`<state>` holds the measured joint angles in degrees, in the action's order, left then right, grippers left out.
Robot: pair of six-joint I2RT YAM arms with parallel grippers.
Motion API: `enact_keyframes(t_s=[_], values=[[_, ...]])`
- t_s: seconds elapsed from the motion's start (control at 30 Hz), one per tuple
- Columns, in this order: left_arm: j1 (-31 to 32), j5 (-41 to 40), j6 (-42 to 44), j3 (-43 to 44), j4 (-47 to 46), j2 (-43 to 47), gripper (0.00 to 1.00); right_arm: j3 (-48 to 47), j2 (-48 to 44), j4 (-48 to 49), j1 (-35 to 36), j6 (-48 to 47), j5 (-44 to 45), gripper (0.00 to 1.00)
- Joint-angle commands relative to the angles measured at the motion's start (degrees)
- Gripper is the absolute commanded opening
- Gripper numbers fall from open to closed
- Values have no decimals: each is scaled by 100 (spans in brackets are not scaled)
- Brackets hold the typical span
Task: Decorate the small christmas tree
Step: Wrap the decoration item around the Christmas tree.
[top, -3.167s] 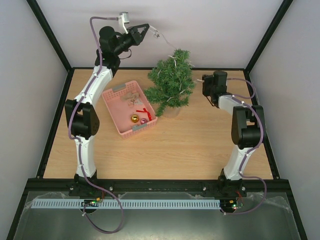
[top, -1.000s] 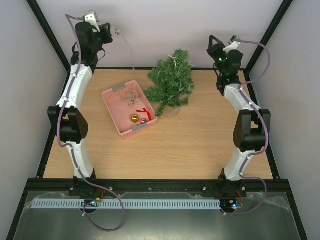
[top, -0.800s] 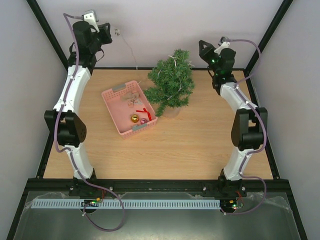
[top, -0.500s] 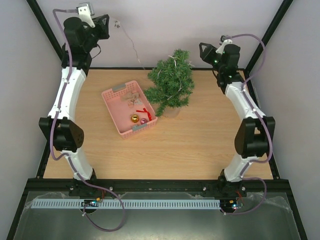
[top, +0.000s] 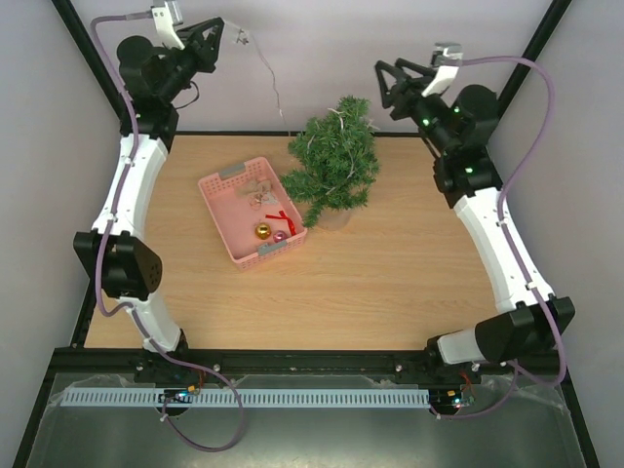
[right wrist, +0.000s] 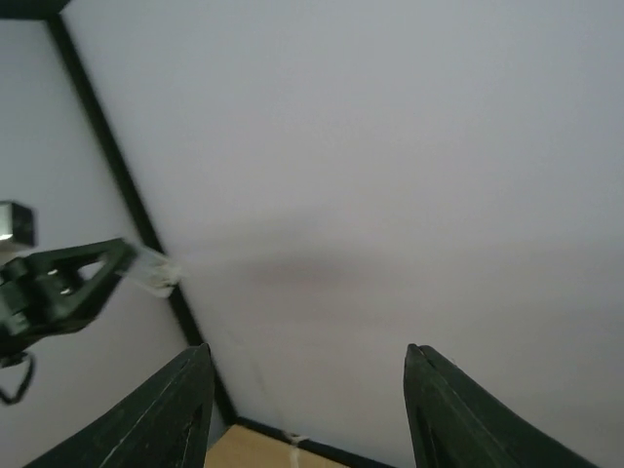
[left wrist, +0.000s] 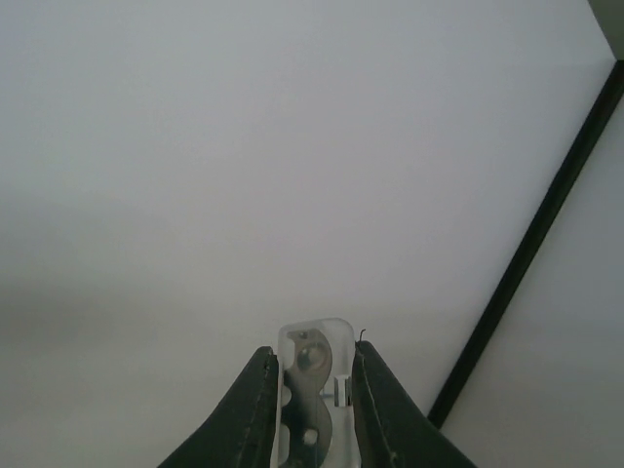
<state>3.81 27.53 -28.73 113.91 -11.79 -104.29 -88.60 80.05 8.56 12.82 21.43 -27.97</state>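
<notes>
Clear plastic piece (left wrist: 314, 337) is clamped between the left gripper's (left wrist: 310, 363) dark fingers, and the frame cuts off its lower part. A thin pale string (top: 264, 70) hangs from it towards the small christmas tree (top: 333, 166). The right gripper (right wrist: 307, 409) has its fingers apart, holding nothing. The tree stands at the far middle of the wooden table (top: 390, 283), just beside the pink basket (top: 218, 220). Its branches hide most of its base.

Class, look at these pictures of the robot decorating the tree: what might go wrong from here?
1. The left gripper holds a clear plastic piece high, its thin string running down to the tree; a hard pull might tip or drag the tree.
2. The right gripper is raised, open and empty; reaching for so thin a string, it may miss.
</notes>
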Motion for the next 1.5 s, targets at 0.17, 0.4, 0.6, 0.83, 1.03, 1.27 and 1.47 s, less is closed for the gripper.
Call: enact_keyframes(t_s=[0.17,0.4,0.6,0.83,1.03,1.27,1.47], values=[[-30,323,-228,-571,-472,840,3,-1564,1020,-1305,1636,-1540,806,53],[-29,428,-235,-696,-403,1110,3,-3280,2447,-2493,2472,-2534,1748,56],[-30,341,-165,-766,-366,1357,3,-4288,3396,-2966,2600,-2731,2093,57],[-30,233,-241,-730,-488,1476,3,-4236,3675,-2852,2620,-2649,2239,53],[-31,171,-167,-721,-464,1621,3,-4337,3805,-2539,2615,-2761,2620,27],[-30,62,-90,-1047,-462,1845,3,-4481,3702,-1527,2620,-3038,3538,2],[-30,36,-137,-1547,-669,2033,3,-4508,3615,-579,2620,-3555,4109,2]])
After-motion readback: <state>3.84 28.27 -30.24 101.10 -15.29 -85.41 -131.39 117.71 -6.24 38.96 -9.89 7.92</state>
